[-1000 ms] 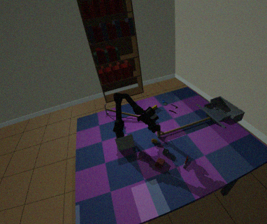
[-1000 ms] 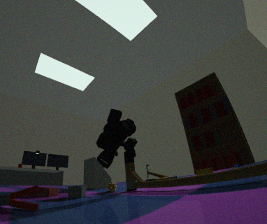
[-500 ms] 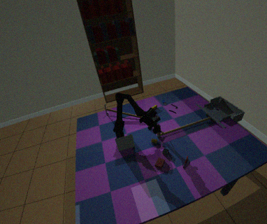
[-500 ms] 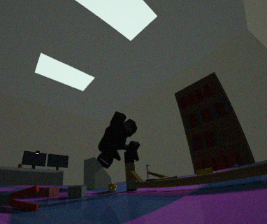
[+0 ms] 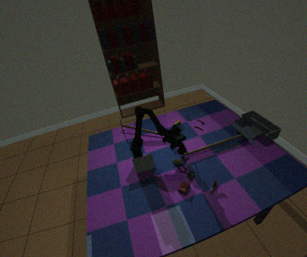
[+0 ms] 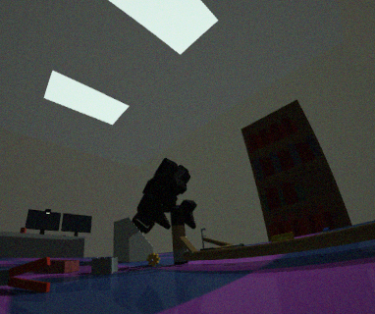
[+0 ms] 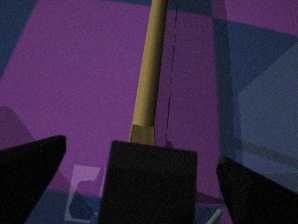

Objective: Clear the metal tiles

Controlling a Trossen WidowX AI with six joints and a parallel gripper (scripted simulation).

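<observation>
Wrist view shows the empty hand (image 7: pixel 142 155) wide open; top view adds the catch box (image 5: pixel 269 129).

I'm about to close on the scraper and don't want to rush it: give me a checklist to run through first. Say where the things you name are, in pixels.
1. Pincer (image 5: pixel 182 150) (image 6: pixel 168 226) (image 7: pixel 142 149) open: ok.
2. Scraper's black grip (image 6: pixel 178 215) (image 7: pixel 150 182) between the fingers in the wrist view: ok.
3. Scraper (image 5: pixel 215 144) (image 6: pixel 322 241) (image 7: pixel 150 70) grasped: not ok.
4. Catch box (image 5: pixel 272 132) at the steel bench plate's (image 5: pixel 248 129) far end: ok.
5. Tiles all off the plate: cannot tell, too dark.
</observation>
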